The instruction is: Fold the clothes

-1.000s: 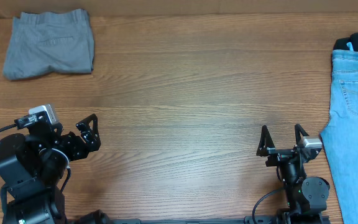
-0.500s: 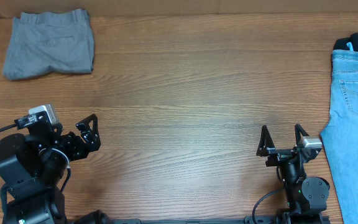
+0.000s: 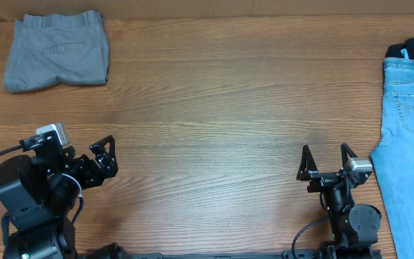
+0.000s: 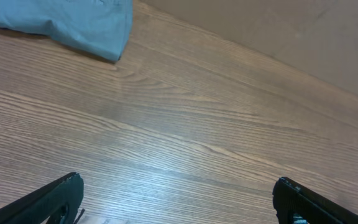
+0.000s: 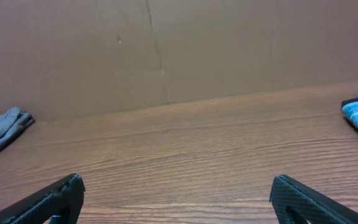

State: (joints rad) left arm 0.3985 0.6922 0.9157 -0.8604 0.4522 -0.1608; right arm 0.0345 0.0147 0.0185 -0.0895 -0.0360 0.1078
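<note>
Grey shorts (image 3: 56,50) folded, lying flat at the far left corner of the wooden table (image 3: 221,108). Light blue jeans (image 3: 410,144) spread along the right edge, waistband end on a black garment (image 3: 412,47). Left gripper (image 3: 106,152) released, jaws wide, empty. Right gripper (image 3: 325,150) likewise spread, empty, just beside the jeans' edge.

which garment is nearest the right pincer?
The light blue jeans, stretched along the right edge of the table beside the right pincer; the grey shorts lie at the far-left corner.
</note>
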